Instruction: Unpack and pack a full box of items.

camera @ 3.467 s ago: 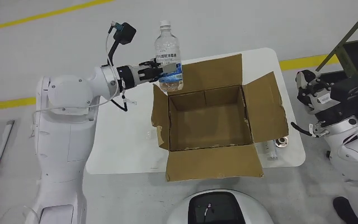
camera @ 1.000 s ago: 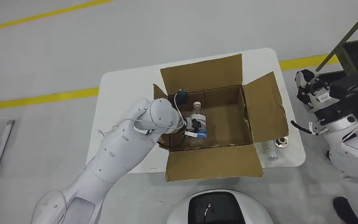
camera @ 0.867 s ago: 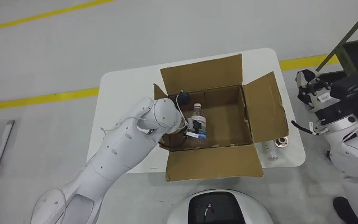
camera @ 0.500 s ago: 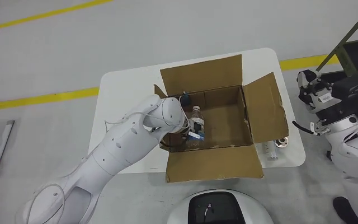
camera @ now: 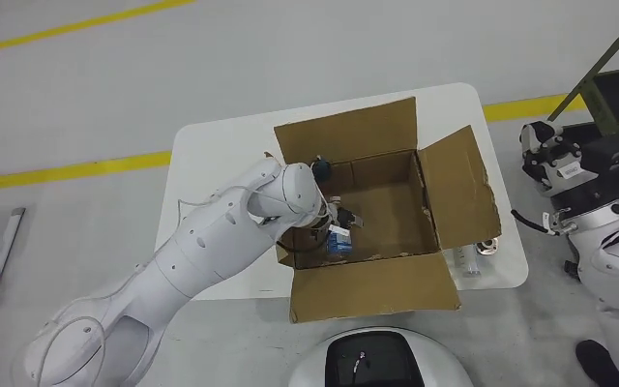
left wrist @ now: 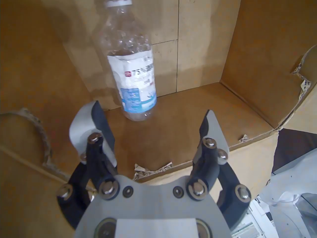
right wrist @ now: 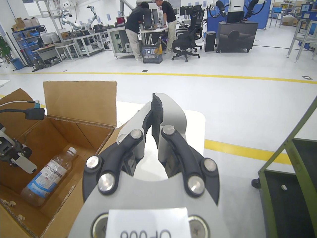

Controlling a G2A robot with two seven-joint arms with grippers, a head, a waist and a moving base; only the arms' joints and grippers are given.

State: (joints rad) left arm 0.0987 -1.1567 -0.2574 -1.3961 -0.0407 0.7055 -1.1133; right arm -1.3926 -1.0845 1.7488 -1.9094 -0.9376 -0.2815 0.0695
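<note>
Inside the box [left wrist: 247,38], our left tool [left wrist: 151,122] gapes empty near the bottle [left wrist: 128,63], which we judge light, thin-walled and crushable, best gripped gently around its labelled middle.

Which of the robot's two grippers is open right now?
The left gripper, down inside the cardboard box, spread wide and clear of the water bottle. The right gripper, off to the box's side, is shut on nothing.
</note>
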